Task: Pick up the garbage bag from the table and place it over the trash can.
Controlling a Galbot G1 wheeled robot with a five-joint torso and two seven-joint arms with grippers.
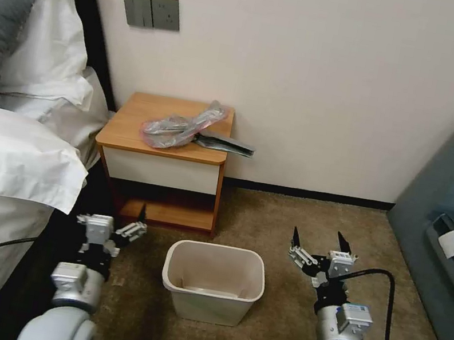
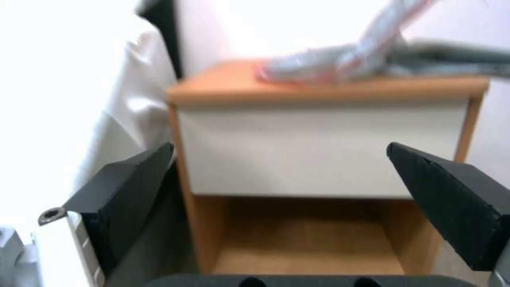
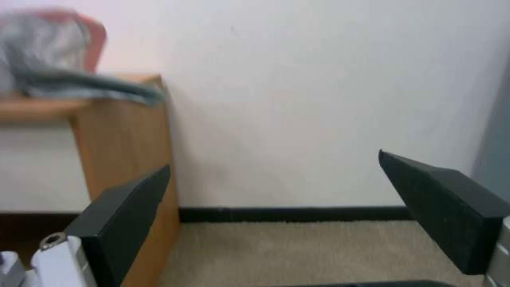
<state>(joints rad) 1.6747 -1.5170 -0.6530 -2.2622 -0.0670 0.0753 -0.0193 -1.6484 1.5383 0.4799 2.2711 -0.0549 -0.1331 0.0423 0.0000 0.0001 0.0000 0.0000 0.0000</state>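
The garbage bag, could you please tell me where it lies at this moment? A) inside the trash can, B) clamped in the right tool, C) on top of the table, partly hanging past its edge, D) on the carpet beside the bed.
C: the garbage bag lies crumpled on the table, one end reaching past the side edge nearest the right arm; the trash can holds no bag, and the left tool and right tool are both open, low by the bin.

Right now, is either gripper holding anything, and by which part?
Nothing is held. The left gripper and right gripper are both open and low beside the trash can; the garbage bag lies untouched on the table.
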